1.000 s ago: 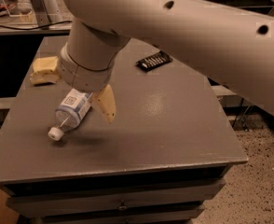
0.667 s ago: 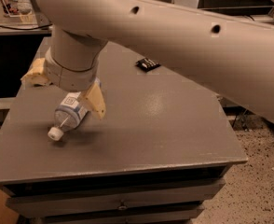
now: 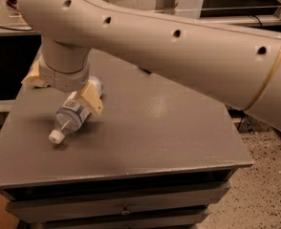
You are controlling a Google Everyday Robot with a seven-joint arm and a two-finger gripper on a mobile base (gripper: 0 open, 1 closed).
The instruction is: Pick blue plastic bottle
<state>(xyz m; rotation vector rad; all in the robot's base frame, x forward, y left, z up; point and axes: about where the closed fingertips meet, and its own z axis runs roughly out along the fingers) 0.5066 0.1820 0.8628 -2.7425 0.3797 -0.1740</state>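
The blue plastic bottle (image 3: 69, 118) lies on its side on the grey table (image 3: 159, 128), left of centre. Its white cap (image 3: 56, 136) points to the front left. Its pale label with a square code mark faces up. My gripper (image 3: 78, 104) hangs from the thick beige wrist (image 3: 64, 66) right over the bottle's upper half. It is open. One tan finger (image 3: 91, 99) stands against the bottle's right side, and the other finger shows at the wrist's left. The bottle rests on the table.
My big beige arm (image 3: 178, 51) spans the view from the upper left to the right. A yellow sponge (image 3: 32, 78) shows at the wrist's left edge. A small black packet (image 3: 144, 71) peeks out under the arm. The table's front edge has drawers below it.
The arm has swung left and down, bringing the gripper over the bottle's upper half. The bottle has stayed in place on the table.
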